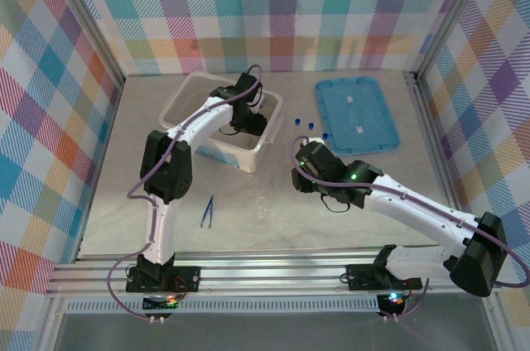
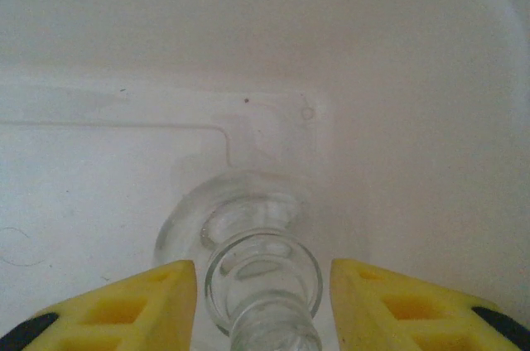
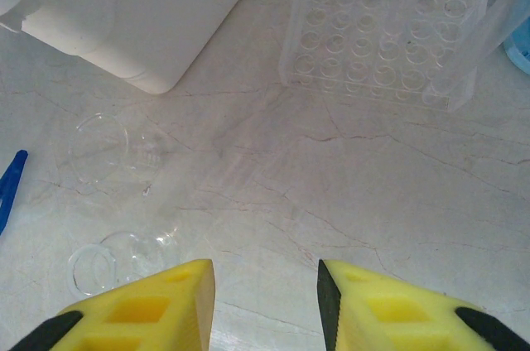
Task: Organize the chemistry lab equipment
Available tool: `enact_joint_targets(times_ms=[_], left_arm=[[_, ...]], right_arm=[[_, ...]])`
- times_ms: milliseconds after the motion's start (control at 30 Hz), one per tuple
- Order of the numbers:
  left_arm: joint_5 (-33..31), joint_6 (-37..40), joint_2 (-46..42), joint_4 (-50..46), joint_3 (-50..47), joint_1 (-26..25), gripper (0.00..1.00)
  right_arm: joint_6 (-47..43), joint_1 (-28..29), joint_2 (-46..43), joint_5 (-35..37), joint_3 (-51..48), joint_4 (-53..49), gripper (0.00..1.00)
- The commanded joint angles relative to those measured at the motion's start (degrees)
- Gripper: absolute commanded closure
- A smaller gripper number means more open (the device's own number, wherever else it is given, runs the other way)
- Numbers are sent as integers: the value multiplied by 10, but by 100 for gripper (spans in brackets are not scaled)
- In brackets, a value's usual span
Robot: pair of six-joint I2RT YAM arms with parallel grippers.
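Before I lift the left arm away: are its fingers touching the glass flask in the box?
Apart. The left wrist view shows the flask neck between the fingers of the left gripper, with a thin strip of box floor visible on each side.

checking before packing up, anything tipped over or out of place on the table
Two clear glass pieces seem tipped on their sides on the table beside the blue tweezers, outside the box. Nothing looks spilled or broken.
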Motion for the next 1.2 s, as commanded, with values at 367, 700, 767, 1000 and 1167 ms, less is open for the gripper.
enact_joint_targets(times_ms=[367,700,767,1000,1167], left_arm=[[-56,-29,-165,-20,-17,-7,47],[-132,-20,-350,29,-217,-91,48],[-153,-27,-384,29,-256,-115,48],[-181,-85,-468,31,-370,-192,49],[-199,-121,-493,40,-424,-259,49]], right_arm=[[-10,9,2,-2,19,-1,49],[-27,16,26,11,30,-5,47],[-27,16,29,19,32,-9,47],[-2,15,54,24,37,-25,42],[18,4,72,6,35,-24,35]])
